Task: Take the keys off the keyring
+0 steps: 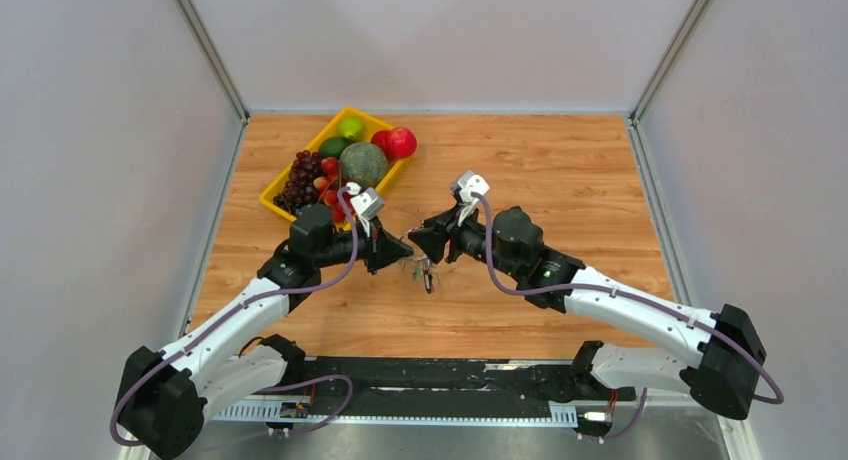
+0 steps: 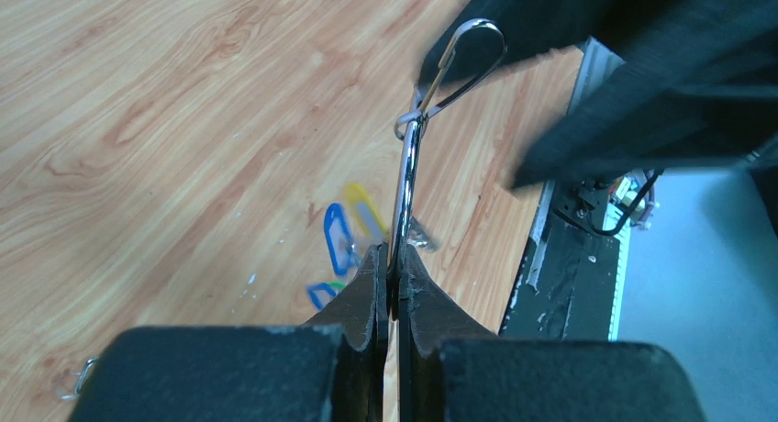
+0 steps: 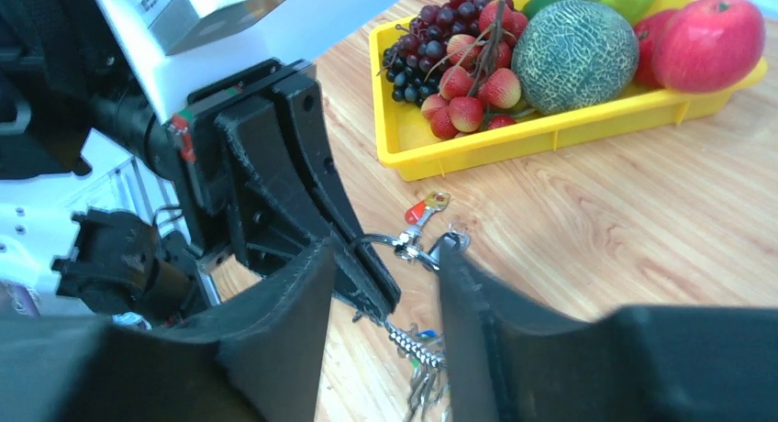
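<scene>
Midway between the table's [image 1: 560, 170] side edges, the left gripper [image 2: 393, 273] clamps the keyring [image 2: 405, 179], edge-on in its wrist view; the right wrist view shows the right gripper [image 3: 387, 252] parted beside it, keys [image 3: 422, 353] dangling, blurred, cut off.

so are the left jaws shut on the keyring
Shut: jaws of the left gripper pinch the edge-on keyring in the left wrist view.

No legible text, apparently, in any view
</scene>
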Robot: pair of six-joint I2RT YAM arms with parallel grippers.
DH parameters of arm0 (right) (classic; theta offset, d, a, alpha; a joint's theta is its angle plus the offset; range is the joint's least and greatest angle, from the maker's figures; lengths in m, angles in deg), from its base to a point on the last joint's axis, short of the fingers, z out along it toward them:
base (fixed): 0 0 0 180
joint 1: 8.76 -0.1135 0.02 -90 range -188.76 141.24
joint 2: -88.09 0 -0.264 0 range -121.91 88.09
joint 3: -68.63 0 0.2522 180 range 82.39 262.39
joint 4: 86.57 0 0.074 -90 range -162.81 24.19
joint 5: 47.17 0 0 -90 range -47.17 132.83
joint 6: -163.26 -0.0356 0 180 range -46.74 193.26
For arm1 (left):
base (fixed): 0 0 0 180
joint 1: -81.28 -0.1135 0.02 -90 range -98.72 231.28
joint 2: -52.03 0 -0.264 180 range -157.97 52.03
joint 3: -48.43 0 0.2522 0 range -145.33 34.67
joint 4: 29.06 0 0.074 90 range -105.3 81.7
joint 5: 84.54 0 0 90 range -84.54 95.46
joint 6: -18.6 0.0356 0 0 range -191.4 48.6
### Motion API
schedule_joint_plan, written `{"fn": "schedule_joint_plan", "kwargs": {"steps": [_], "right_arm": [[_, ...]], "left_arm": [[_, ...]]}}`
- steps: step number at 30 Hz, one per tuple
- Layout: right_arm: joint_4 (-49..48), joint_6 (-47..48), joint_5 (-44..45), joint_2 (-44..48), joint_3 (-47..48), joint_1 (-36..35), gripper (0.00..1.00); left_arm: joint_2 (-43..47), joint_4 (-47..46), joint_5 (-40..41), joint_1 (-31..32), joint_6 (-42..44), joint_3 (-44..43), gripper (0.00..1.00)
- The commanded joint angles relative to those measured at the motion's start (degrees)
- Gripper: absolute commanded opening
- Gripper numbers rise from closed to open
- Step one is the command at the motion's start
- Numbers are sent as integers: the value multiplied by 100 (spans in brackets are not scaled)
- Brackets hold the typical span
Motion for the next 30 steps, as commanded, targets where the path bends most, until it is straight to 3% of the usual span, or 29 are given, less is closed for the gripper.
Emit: {"fn": "schedule_joint_plan", "kwargs": {"steps": [1, 7, 14, 19, 25, 30], "right_arm": [[-194, 365, -173, 469, -160, -27, 58], [135, 746, -600, 1167, -485, 165, 73], [696, 1123, -1854, 983, -15, 484, 71], [874, 1335, -2252, 650, 324, 501, 69], [887, 1472, -2711, 346, 508, 498, 55], [914, 1530, -2836, 183, 612, 503, 14]], "left_arm": [[328, 51, 28, -32, 71, -241, 0], [644, 105, -84, -25, 5, -247, 0], [732, 55, -436, -17, -38, -311, 0], [735, 15, -607, 29, -50, -376, 0], [739, -41, -830, 86, -47, -415, 0], [846, -194, -893, 87, -66, -372, 0]]}}
